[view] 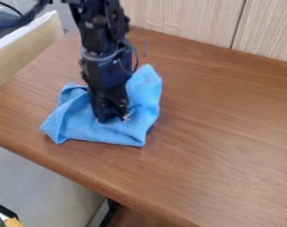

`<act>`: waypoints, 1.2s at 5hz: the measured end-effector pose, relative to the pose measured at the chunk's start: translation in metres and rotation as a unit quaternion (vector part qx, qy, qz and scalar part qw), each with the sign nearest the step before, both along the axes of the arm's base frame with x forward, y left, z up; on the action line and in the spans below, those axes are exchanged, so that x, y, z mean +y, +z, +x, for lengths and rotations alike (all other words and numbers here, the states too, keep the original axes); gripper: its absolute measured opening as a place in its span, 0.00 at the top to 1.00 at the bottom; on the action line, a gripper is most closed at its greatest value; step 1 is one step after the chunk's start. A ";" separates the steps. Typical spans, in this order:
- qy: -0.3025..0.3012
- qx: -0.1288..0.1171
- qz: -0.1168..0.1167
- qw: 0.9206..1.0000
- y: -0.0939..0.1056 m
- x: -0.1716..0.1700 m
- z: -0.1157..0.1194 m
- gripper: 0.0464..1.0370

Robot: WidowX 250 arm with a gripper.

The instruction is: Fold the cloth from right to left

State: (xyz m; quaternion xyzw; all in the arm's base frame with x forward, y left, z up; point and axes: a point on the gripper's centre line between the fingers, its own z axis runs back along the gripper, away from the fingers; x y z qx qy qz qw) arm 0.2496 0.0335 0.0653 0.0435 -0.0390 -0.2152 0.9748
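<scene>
Brown wood-grain tabletop (223,128) under me, pale wood panelling (181,20) along the back, and a grey floor (39,181) down past the front edge. So my end effector (113,119) is pointing down right over the middle of the blue cloth (104,131), which sits crumpled on the left part of the tabletop, bunched up around it. I'm nearly closed, not spread, though honestly can't tell if I'm pinching any fabric.

The robot's black arm (97,31) enters from the top edge, left of centre, and hangs steeply, its lower end slightly farther right. Below the wrist (104,73), the black gripper (113,118) points down, nearly upright.
</scene>
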 end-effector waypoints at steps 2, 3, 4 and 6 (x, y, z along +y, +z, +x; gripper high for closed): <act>0.010 0.000 -0.006 1.000 -0.008 0.005 0.001 0.97; 0.010 0.000 -0.008 1.000 -0.007 0.005 0.001 0.82; 0.012 0.006 -0.011 1.000 -0.006 0.005 0.003 0.63; 0.006 0.006 -0.018 1.000 0.004 0.000 0.009 0.07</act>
